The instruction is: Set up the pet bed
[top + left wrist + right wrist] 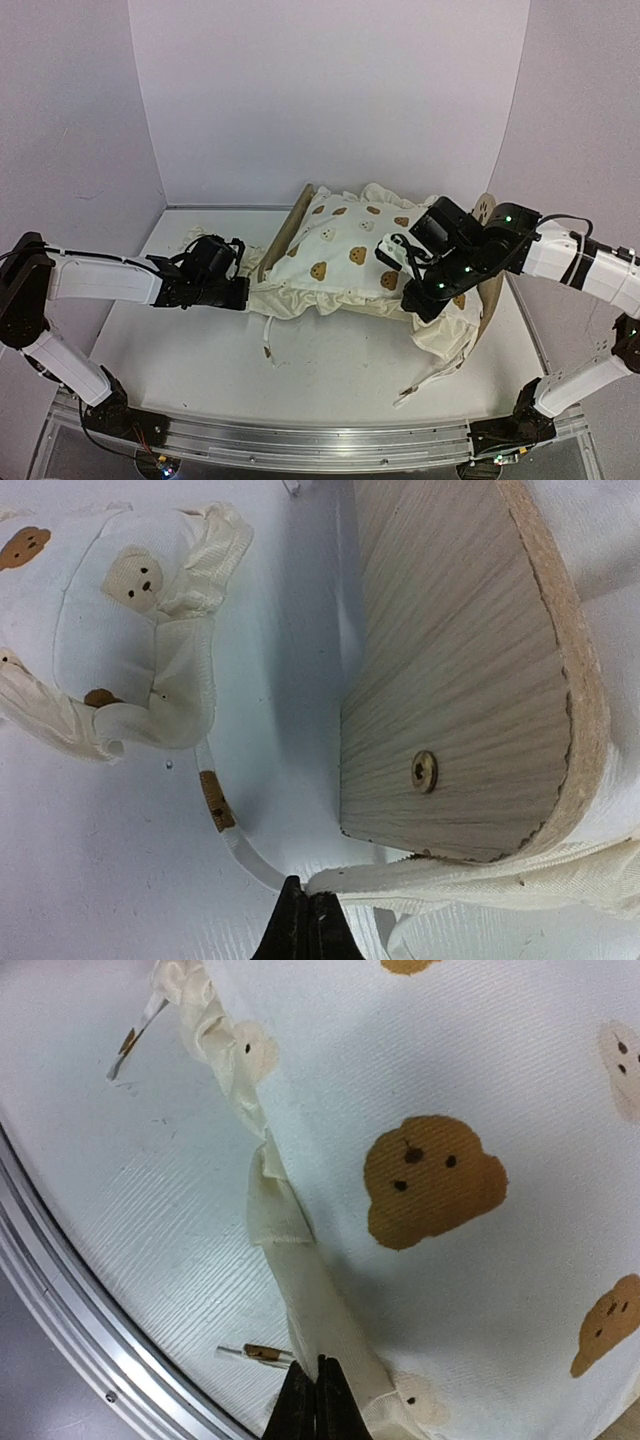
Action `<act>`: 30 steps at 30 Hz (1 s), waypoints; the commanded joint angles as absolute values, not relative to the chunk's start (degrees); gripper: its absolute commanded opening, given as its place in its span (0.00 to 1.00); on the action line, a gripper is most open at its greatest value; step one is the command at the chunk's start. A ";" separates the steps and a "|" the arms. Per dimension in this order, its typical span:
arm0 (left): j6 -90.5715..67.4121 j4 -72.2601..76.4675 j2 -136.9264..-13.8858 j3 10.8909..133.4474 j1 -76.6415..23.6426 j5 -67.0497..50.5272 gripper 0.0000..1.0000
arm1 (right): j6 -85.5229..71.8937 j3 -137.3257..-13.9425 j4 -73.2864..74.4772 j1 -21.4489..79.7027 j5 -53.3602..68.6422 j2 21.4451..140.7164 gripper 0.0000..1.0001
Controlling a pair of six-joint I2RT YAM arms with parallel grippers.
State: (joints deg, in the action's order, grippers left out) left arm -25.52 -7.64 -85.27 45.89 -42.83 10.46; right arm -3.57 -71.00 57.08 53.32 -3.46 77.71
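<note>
The pet bed (286,232) stands across the middle of the table. Its light-wood end board shows on the left and its rounded headboard (487,210) on the right. A large cream bear-print cushion (350,262) lies draped over it and hides the base. My left gripper (246,292) is shut on the cushion's left edge, low by the wooden end board (460,670); the left wrist view shows the jaws (308,905) pinching the cream hem (450,875). My right gripper (416,300) is shut on the cushion's ruffle (300,1290) at the front right corner.
A small bear-print pillow (120,620) lies on the table left of the bed, behind my left gripper. Loose cushion ties (268,340) trail toward the front. The table's metal rim (60,1300) runs along its front edge.
</note>
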 commanded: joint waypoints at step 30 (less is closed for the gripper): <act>-16.55 26.12 -82.80 41.28 -66.21 9.35 0.72 | -13.33 -71.03 65.48 50.36 -12.28 77.71 0.04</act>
State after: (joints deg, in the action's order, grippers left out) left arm -21.89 14.09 -69.45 36.82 -62.17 4.73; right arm -7.51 -67.96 54.37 50.43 6.48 75.09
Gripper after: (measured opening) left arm 0.715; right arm 0.012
